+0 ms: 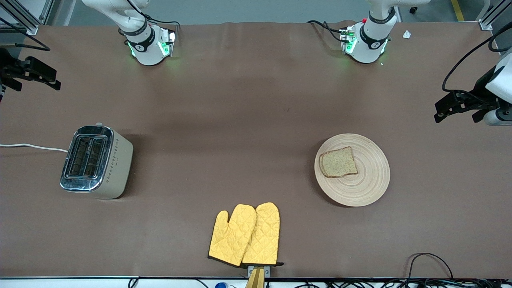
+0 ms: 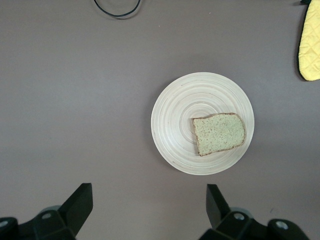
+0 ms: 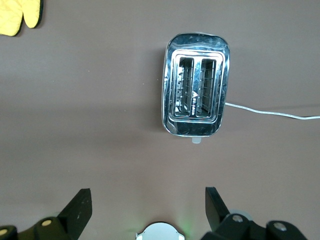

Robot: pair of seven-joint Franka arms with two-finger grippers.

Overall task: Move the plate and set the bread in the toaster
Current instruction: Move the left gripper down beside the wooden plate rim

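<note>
The light-wood plate (image 1: 362, 192) (image 2: 175, 130) lies toward the left arm's end of the table, with the slice of brown bread (image 1: 338, 162) (image 2: 218, 132) flat on it. Toward the right arm's end stands the chrome-topped toaster (image 1: 96, 160) (image 3: 196, 85), both slots showing nothing in them. My left gripper (image 1: 456, 110) (image 2: 149, 192) hangs open high over the table at its own end, apart from the plate. My right gripper (image 1: 36, 78) (image 3: 148, 195) hangs open high over its own end, apart from the toaster. Neither holds anything.
A pair of yellow oven mitts (image 1: 246, 236) (image 2: 310, 45) (image 3: 17, 15) lies near the table's front edge, between toaster and plate. The toaster's white cord (image 1: 32, 147) (image 3: 270, 112) runs off the table's end. A black cable (image 1: 428, 260) (image 2: 117, 7) loops at the front edge.
</note>
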